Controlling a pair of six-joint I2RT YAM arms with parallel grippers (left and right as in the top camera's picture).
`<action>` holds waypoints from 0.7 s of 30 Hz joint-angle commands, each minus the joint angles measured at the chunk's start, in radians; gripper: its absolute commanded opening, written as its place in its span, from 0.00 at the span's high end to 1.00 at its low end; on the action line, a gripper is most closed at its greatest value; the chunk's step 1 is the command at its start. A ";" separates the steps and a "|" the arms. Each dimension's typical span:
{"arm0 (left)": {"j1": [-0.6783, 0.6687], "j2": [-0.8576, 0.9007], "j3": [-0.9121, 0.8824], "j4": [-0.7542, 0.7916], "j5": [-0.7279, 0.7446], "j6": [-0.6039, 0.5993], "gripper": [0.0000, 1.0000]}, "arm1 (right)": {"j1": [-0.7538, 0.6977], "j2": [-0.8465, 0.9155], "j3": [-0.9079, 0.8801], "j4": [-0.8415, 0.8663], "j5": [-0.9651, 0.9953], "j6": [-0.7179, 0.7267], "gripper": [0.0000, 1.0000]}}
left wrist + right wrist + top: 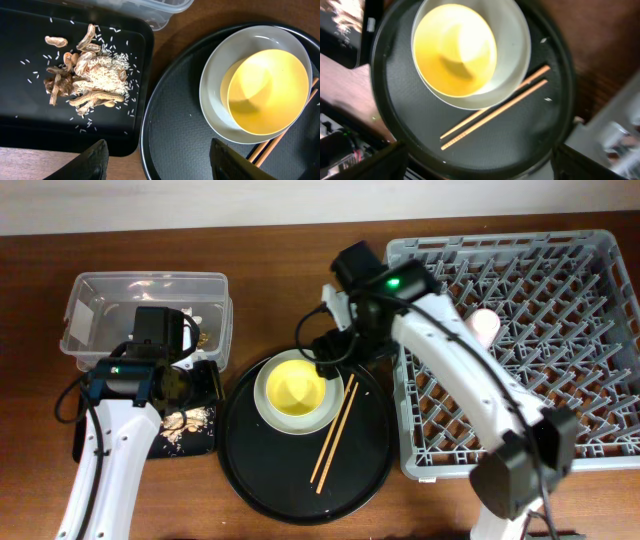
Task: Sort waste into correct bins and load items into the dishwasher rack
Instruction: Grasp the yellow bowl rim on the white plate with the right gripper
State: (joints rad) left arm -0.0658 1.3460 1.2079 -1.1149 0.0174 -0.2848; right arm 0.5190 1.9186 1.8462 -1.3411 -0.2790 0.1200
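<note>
The small yellow bowl (294, 387) sits nested in the wide grey-green bowl (270, 408) on the round black tray (300, 475). Two wooden chopsticks (335, 430) lie beside the bowls, also in the right wrist view (495, 111). Tan-brown food scraps (82, 75) with rice lie on the shallow black rectangular tray (30, 110). The clear tub (100, 290) stands behind it. A pink cup (484, 328) stands in the grey rack (560, 270). My left gripper (160, 167) is open and empty above the gap between the two trays. My right gripper (480, 170) is open and empty above the round tray. The blue cup is out of view.
The left arm (110, 460) hides part of the black rectangular tray and the tub's front. The right arm (470, 380) crosses the rack's left side. Bare wooden table (290, 250) lies behind the round tray.
</note>
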 commanded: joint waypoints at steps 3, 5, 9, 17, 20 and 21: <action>0.003 -0.010 0.005 -0.002 -0.017 -0.014 0.35 | 0.047 0.163 -0.011 0.003 0.002 0.100 0.25; 0.003 -0.010 0.005 -0.002 -0.017 -0.014 0.35 | 0.057 0.234 -0.011 0.007 0.001 0.107 0.33; 0.003 -0.010 0.005 -0.002 -0.017 -0.014 0.35 | 0.065 0.308 -0.011 0.034 0.002 0.107 0.70; 0.003 -0.010 0.005 -0.002 -0.014 -0.014 0.35 | 0.066 0.311 -0.011 0.096 0.002 0.152 0.75; 0.003 -0.010 0.005 -0.002 -0.014 -0.014 0.35 | 0.070 0.312 -0.016 0.112 0.003 0.153 0.74; 0.003 -0.010 0.005 -0.002 -0.014 -0.014 0.35 | 0.070 0.312 -0.019 0.113 0.006 0.156 0.74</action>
State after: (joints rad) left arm -0.0658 1.3460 1.2079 -1.1149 0.0170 -0.2855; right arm 0.5777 2.2295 1.8397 -1.2312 -0.2787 0.2592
